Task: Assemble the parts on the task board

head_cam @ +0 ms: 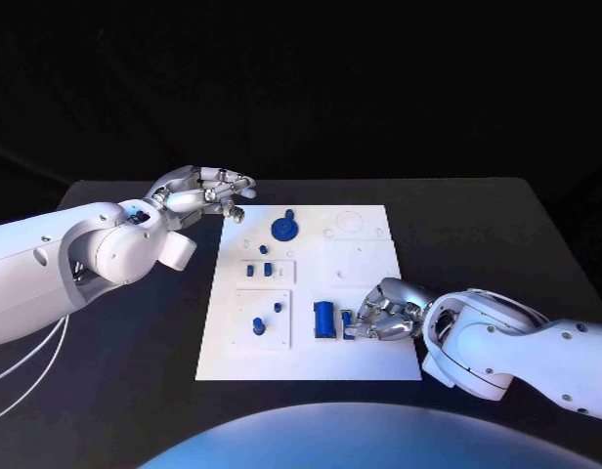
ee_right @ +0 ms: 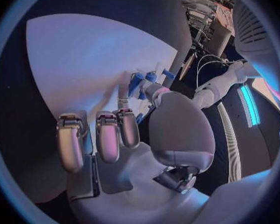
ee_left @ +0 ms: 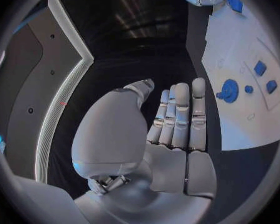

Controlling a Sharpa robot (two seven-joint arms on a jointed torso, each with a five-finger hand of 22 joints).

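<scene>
The white task board (head_cam: 365, 264) lies mid-table and carries a blue gear (head_cam: 285, 228), several small blue parts such as a block (head_cam: 252, 269), and a blue cylinder (head_cam: 325, 319). My right hand (head_cam: 386, 311) hovers over the board's near right part, fingers bent down beside a small blue piece (head_cam: 346, 324) next to the cylinder. In the right wrist view the thumb (ee_right: 154, 95) reaches the blue pieces (ee_right: 137, 82); a grip cannot be made out. My left hand (head_cam: 202, 191) hovers off the board's far left corner, its fingers (ee_left: 180, 114) straight, holding nothing. The gear (ee_left: 229, 89) lies to the right of it.
The black table (head_cam: 485, 225) surrounds the board, with bare surface to its right and far side. My left forearm (head_cam: 62, 264) stretches over the table's left part. Square recessed plates (head_cam: 263, 318) sit on the board's left half.
</scene>
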